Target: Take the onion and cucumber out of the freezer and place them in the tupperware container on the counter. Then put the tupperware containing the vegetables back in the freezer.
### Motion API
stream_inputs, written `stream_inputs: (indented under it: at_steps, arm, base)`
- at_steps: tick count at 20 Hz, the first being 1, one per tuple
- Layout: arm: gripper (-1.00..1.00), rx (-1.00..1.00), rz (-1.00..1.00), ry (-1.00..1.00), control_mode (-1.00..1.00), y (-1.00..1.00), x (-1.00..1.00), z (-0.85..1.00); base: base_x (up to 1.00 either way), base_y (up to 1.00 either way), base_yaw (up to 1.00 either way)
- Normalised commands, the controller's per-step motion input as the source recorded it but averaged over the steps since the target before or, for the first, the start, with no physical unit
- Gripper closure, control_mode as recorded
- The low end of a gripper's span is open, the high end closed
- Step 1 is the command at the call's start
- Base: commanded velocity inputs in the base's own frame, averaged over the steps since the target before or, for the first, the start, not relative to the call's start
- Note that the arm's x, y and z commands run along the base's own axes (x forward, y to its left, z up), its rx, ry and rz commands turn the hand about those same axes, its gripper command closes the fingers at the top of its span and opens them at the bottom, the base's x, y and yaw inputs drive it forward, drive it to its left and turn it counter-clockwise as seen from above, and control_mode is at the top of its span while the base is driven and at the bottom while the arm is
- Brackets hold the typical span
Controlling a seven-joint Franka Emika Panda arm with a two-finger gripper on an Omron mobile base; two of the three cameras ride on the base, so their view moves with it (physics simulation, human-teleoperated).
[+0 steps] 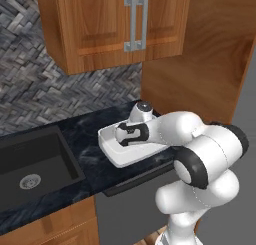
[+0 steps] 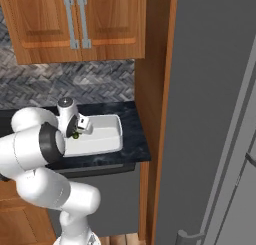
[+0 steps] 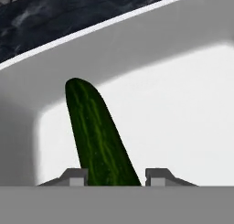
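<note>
The robot's 2-finger claw (image 3: 112,177) is clamped on the dark green, striped cucumber (image 3: 96,131), holding it inside the shallow white rectangular tupperware container (image 3: 151,49), its tip near the tray's far wall. Beyond the rim lies the black-marbled worktop (image 1: 85,134); judging from this, 1 vegetable is nearly placed, while the onion's delivery and the tray's return to the tall grey freezer (image 2: 210,114) remain.

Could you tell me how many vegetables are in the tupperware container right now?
1: the cucumber, held in the gripper over the container's floor near a corner. The arm may hide others from the base views.
</note>
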Motion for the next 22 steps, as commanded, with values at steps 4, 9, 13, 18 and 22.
stream_inputs:
  at_steps: [4,9,13,18,22]
  arm:
    - [-1.0,-0.01,0.03,0.04,-1.0,0.29,0.23,-0.38]
    - [-1.0,0.0,0.02,-0.01,-1.0,0.02,0.05,-0.14]
    - [-1.0,0.0,0.0,-0.12,-1.0,-0.05,-0.3,0.06]
    - [-1.0,0.03,0.0,-0.23,-1.0,-0.23,-0.92,0.46]
    - [-1.0,0.11,0.0,-0.3,-1.0,-0.5,-1.0,0.96]
  base:
    - [0.0,0.0,0.0]
    - [0.0,0.0,0.0]
    - [0.0,0.0,0.0]
    - [0.0,0.0,0.0]
    - [0.0,0.0,0.0]
